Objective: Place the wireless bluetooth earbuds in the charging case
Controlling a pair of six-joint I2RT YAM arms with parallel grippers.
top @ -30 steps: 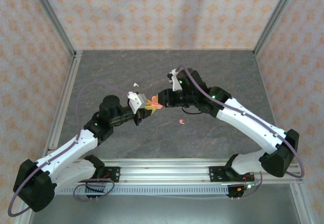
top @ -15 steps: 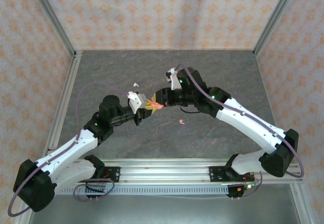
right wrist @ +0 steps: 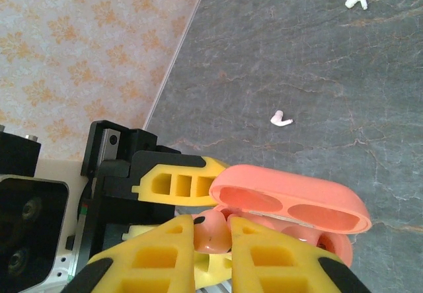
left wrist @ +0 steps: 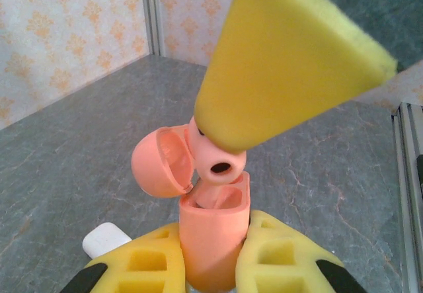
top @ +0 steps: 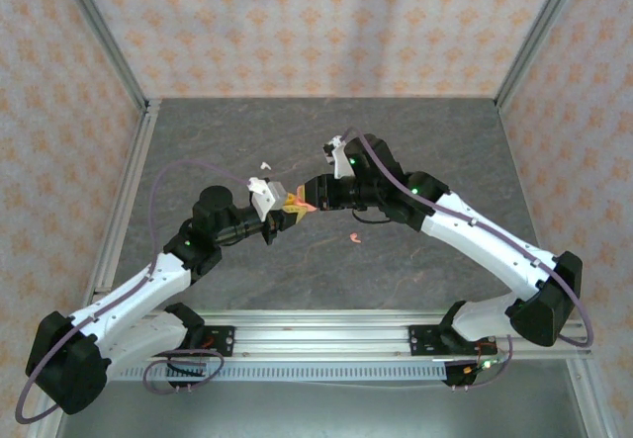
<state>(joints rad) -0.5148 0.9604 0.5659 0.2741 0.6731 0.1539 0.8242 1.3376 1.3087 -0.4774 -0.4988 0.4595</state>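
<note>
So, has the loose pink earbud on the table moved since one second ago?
No. The pink earbud lies at the same spot on the grey table, equally far from the front rail.

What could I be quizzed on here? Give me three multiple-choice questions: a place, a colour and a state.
1. Where is the case?
A. flat on the table
B. in the left gripper
C. against the back wall

2. What colour is the earbud in the right gripper?
A. white
B. black
C. pink

3. How is the lid of the case?
A. open
B. shut
C. taken off

Answers:
1 B: the left gripper clamps the case upright by its sides.
2 C: the earbud is the same pink as the case just below it.
3 A: the lid is swung back on its hinge, baring the slots.
</note>
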